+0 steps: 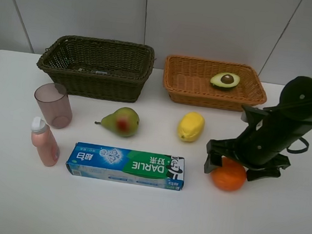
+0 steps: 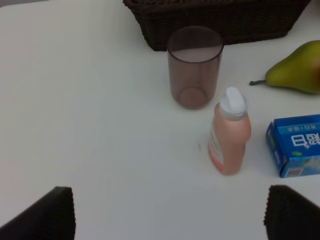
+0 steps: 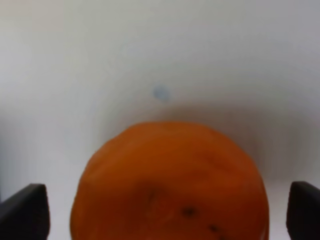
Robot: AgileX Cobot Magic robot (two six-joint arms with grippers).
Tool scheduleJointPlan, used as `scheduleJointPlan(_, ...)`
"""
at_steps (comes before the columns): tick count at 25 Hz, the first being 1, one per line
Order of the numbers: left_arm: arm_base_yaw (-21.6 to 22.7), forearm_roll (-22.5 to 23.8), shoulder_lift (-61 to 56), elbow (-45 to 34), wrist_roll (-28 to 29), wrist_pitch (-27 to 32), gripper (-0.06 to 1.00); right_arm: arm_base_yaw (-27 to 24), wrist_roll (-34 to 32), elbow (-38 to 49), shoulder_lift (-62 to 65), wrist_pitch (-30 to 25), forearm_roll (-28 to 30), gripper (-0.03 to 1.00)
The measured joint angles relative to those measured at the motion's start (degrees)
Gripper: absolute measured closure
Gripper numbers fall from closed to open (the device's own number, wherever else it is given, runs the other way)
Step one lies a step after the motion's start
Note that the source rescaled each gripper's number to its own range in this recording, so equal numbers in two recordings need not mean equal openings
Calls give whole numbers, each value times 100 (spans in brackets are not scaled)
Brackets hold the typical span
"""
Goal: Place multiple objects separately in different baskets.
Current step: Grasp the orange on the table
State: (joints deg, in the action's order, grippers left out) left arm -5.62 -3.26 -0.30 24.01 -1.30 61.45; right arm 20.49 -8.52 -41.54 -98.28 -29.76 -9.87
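Right now we have our right gripper spread wide, one jaw on each side of the orange. The wrist view shows both pads clear of the peel, so nothing is gripped. Seen from the high camera, the orange rests on the white table, at four o'clock from the yellow lemon and just off the three o'clock end of the DARLIE toothpaste box. Our left gripper also stands wide and holds nothing, hanging over bare table with the pink bottle and the mauve cup ahead of it. The cup stands at twelve o'clock from the bottle. The pear lies at nine o'clock from the lemon. Both baskets sit along the far edge: the dark basket at eleven o'clock from the pear, the light basket at twelve o'clock from the lemon. The halved avocado lies inside the light basket, cut face up
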Motion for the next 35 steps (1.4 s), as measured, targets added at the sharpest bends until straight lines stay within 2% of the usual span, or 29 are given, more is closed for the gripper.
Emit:
scheduleJointPlan(11,0,0,0,0,0,0,-5,0,0,0,0,-5,86,-2)
scheduleJointPlan(13,0,0,0,0,0,0,-5,0,0,0,0,-5,118,4)
scheduleJointPlan(14,0,0,0,0,0,0,-5,0,0,0,0,-5,118,10)
scheduleJointPlan(17,0,0,0,0,0,0,-5,0,0,0,0,-5,80,38)
scheduleJointPlan(22,0,0,0,0,0,0,-5,0,0,0,0,-10,-61,37)
scheduleJointPlan(35,0,0,0,0,0,0,-5,0,0,0,0,-23,4,37)
